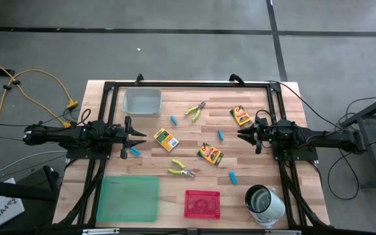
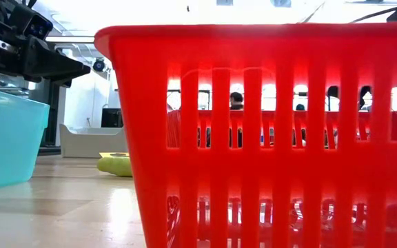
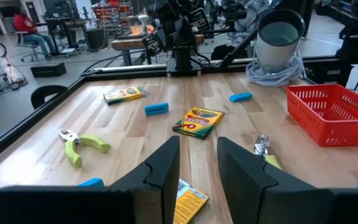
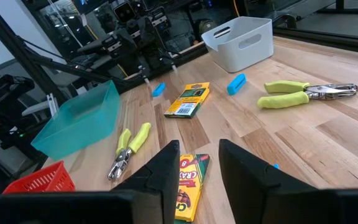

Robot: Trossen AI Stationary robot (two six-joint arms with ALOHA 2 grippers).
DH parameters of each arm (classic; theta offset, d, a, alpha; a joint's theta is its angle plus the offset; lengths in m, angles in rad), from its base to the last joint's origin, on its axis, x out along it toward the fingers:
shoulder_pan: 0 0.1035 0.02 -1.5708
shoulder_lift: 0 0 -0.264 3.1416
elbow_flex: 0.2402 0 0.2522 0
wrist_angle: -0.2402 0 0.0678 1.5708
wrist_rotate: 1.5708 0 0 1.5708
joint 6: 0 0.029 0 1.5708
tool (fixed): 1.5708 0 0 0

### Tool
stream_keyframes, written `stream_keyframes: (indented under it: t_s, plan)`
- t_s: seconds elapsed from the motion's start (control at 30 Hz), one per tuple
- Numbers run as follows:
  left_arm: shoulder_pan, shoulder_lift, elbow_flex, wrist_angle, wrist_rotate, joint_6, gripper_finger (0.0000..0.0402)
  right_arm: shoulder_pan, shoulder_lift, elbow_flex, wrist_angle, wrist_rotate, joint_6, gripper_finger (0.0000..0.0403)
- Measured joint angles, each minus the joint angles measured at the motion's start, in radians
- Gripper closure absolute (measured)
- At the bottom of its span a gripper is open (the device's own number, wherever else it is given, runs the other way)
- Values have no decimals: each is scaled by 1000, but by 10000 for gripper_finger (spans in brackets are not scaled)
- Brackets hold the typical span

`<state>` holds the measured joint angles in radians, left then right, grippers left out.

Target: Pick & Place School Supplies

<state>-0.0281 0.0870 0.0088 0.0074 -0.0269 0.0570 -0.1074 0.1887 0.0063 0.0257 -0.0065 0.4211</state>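
Three yellow-orange crayon boxes (image 1: 166, 140) (image 1: 210, 154) (image 1: 241, 116) lie flat on the wooden table. Around them lie several small light-blue pieces, among them one (image 1: 173, 120) and another (image 1: 232, 177). Two pliers with yellow-green handles (image 1: 195, 111) (image 1: 182, 171) lie there too. My left gripper (image 1: 139, 137) (image 3: 197, 165) hovers level at the table's left side, open, to the left of a crayon box (image 3: 188, 199). My right gripper (image 1: 243, 134) (image 4: 197, 168) hovers at the right side, open, near another crayon box (image 4: 190, 186). Neither has anything between its fingers.
A clear tray (image 1: 142, 101) stands at the far left, a green tray (image 1: 128, 198) at the near left and a red basket tray (image 1: 202, 203) at the near middle. A white-and-metal cup (image 1: 264, 202) stands at the near right. A black frame (image 1: 188, 83) rims the table.
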Motion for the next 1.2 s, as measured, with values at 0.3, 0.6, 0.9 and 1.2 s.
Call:
stream_keyframes:
  t_s: [0.3,0.6,0.9,1.2]
  plan:
    - [0,0,1,41,-21,-38,301,0,0,0,0,0,0,298]
    - [0,73,45,10,-88,-164,301,0,0,0,0,0,0,298]
    - [-1,301,173,15,-168,-297,301,0,0,0,0,0,0,298]
    - [34,584,358,-146,-160,-559,301,0,0,0,0,0,0,298]
